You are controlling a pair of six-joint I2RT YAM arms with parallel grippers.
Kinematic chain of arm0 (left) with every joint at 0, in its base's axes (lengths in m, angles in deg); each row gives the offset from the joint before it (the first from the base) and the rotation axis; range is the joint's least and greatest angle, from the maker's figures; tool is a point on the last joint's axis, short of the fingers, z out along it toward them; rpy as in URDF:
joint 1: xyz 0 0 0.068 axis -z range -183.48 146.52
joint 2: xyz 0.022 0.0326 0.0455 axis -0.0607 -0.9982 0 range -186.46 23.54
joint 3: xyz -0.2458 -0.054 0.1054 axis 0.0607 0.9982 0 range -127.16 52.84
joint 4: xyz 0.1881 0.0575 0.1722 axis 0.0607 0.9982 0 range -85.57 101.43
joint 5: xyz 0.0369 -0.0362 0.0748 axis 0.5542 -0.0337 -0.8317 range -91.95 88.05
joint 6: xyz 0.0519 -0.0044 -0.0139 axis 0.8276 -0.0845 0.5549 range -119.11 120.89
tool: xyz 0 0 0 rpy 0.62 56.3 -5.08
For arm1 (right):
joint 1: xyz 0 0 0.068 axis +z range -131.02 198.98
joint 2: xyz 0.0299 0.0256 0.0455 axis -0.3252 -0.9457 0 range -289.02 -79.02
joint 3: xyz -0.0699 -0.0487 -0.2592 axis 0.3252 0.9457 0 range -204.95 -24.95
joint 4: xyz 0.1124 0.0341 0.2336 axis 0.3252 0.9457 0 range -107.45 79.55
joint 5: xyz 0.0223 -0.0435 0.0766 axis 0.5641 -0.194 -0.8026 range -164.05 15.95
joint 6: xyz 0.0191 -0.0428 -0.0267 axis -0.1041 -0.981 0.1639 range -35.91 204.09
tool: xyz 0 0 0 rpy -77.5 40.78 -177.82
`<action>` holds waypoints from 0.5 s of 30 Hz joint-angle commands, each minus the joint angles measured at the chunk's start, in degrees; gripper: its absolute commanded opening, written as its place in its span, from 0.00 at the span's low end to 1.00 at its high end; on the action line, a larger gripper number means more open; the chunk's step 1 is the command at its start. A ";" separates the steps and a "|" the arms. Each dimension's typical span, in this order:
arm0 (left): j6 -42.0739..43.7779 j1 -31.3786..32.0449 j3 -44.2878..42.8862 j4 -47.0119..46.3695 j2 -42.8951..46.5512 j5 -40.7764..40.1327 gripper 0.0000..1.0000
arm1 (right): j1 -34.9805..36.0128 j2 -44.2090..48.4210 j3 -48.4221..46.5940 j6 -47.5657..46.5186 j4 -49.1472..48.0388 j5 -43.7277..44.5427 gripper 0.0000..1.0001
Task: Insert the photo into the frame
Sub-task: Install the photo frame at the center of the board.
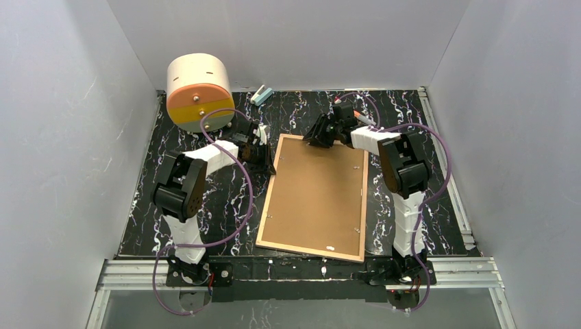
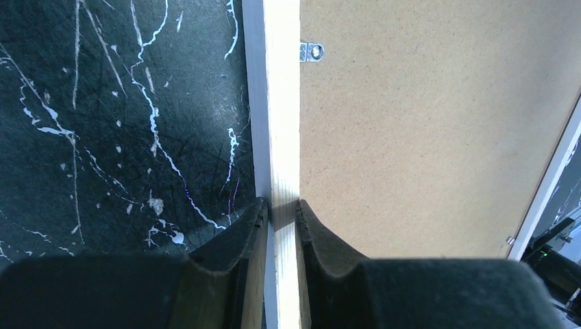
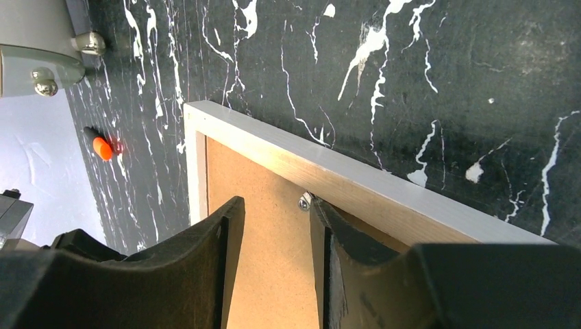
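Frame (image 2: 282, 110): a thin, flat rectangle lying face down in the middle of the table, between the two arms, turned a little askew. The rim is pale bare wood with a square edge.
Backing (image 1: 316, 193): matte brown fibreboard with a fine speckle. It fills the rim and sits recessed inside it.
Tabs (image 2: 312, 51): small shiny metal turn-clips at the inner edge of the rim, lying on the board.
Left claw (image 2: 281, 204): clamped on the frame's left rim near the far corner, one black finger on the outer side and one on the board side.
Right claw (image 3: 274, 202): fingers apart over the far rim and gripping nothing. One fingertip is just beside a tab.
Table (image 1: 301, 110): glossy black slab with white marble veins and faint scratches.
Drum (image 1: 199, 89): a fat cream cylinder on its side at the far left corner, its round face orange over yellow.
Marker (image 3: 101, 146): dark body with an orange tip, near the far edge.
Walls: plain white panels on three sides.
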 commanded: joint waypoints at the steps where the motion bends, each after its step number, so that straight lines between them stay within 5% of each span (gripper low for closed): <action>1: 1.73 0.19 0.09 3.09 -3.01 -4.88 0.15 | 0.17 -2.31 -1.06 -1.32 0.60 3.52 0.50; 6: 1.95 0.06 -0.95 3.52 -1.36 -5.99 0.31 | 0.13 1.05 -1.51 0.27 7.48 12.19 0.51; 15: -0.79 -1.81 -4.41 -1.14 0.06 -2.38 0.62 | 0.13 -0.02 -4.66 4.71 13.91 11.23 0.49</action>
